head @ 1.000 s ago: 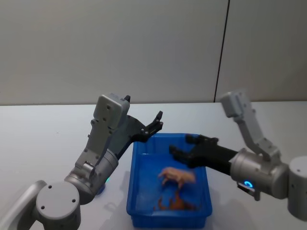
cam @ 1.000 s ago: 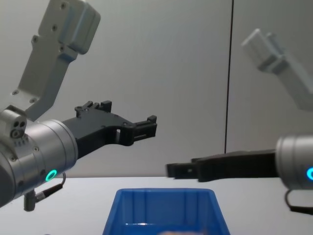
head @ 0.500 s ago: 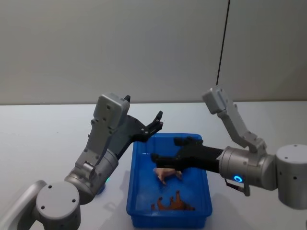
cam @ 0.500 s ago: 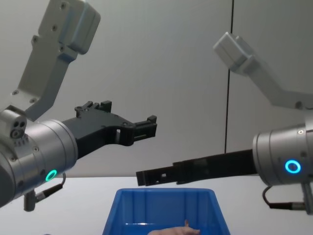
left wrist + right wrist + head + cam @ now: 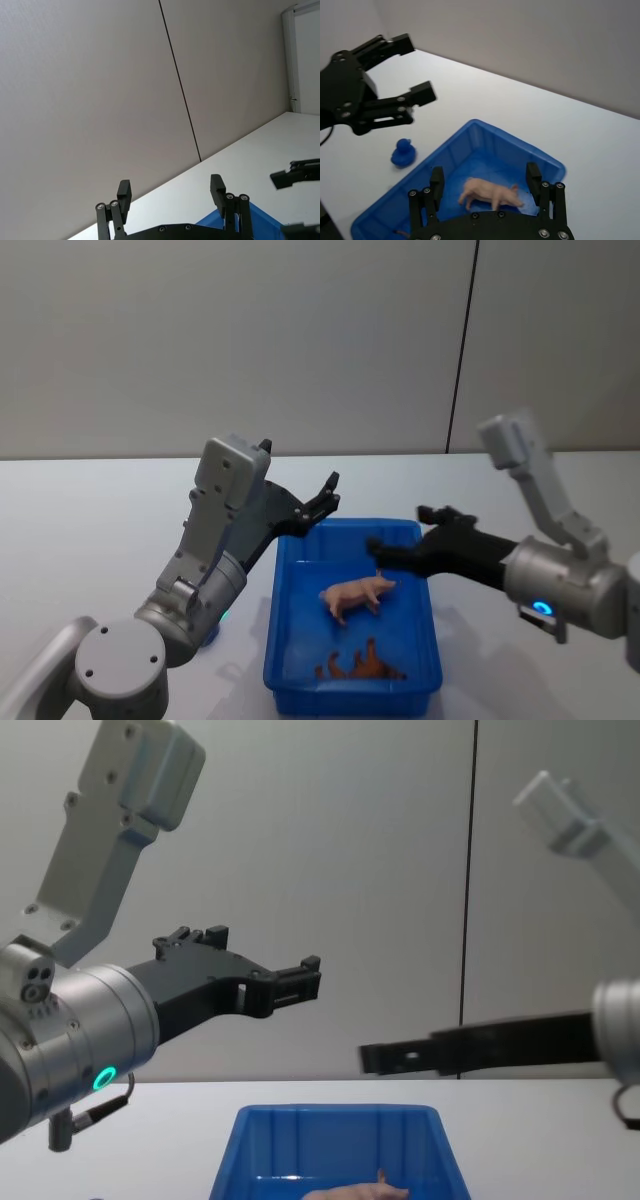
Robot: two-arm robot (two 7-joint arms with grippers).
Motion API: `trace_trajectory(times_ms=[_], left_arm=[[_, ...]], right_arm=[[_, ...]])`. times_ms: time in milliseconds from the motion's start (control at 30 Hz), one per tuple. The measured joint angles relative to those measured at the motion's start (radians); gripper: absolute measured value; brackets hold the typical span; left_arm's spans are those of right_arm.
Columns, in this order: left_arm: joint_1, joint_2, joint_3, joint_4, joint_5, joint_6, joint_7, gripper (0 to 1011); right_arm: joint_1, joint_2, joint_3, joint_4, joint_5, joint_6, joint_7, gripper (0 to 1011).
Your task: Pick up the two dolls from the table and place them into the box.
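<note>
The pale pink doll (image 5: 357, 595) stands on its feet in the middle of the blue box (image 5: 283, 590), and the brown shaggy doll (image 5: 360, 668) lies by the box's near wall. My right gripper (image 5: 400, 530) hovers open over the box's far right corner with nothing in it. In the right wrist view the pink doll (image 5: 490, 192) rests on the box floor below the open right gripper (image 5: 485, 174). My left gripper (image 5: 320, 502) is held open in the air above the box's far left corner, empty.
The box sits on the white table (image 5: 90, 540). A small blue duck toy (image 5: 402, 153) stands on the table just left of the box, under my left arm. Open tabletop lies to the far left and behind the box.
My right gripper reached left over the box, then drew back to the right and slightly up. The pink doll has settled on the box floor. The left arm has not moved.
</note>
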Motion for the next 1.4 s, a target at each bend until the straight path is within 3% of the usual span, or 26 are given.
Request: trace_trajectory(times_ms=[300, 533, 867, 1100, 1400], left_arm=[[0.002, 0.001, -0.001, -0.001, -0.001, 0.0, -0.002, 1001], [0.02, 0.024, -0.013, -0.026, -0.035, 0.024, -0.008, 1001], [0.086, 0.092, -0.042, -0.109, -0.134, 0.114, 0.026, 1001], [0.146, 0.148, -0.067, -0.162, -0.234, 0.185, 0.064, 1001], [0.193, 0.191, -0.09, -0.169, -0.339, 0.242, 0.074, 1001]], right_arm=[[-0.059, 0.058, 0.045, -0.051, 0.029, -0.041, -0.097, 1001], [-0.11, 0.106, 0.085, -0.087, 0.054, -0.077, -0.176, 1001], [-0.189, 0.172, 0.148, -0.126, 0.088, -0.134, -0.294, 1001], [-0.244, 0.212, 0.196, -0.141, 0.111, -0.181, -0.377, 1001], [-0.299, 0.251, 0.244, -0.149, 0.131, -0.233, -0.449, 1001]])
